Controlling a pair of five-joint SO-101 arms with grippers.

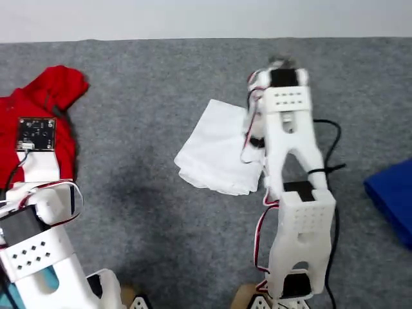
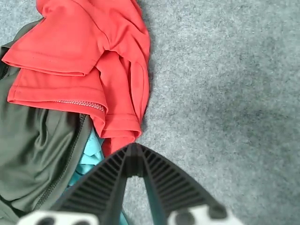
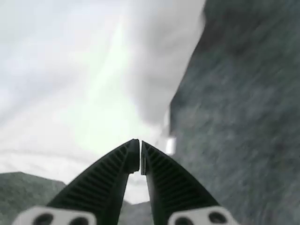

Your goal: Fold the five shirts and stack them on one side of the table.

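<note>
Now: left jaws closed, empty, beside red shirt (image 2: 93, 56); right jaws closed over white shirt (image 1: 215, 151).

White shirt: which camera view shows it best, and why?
High view: the white shirt shows nearly whole. The right wrist view catches a close patch of it; the left wrist view faces the red shirt.

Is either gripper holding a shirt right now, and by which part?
Cannot be told: left gripper shut by the red shirt; right gripper shut over the white shirt; no pinched cloth visible.
</note>
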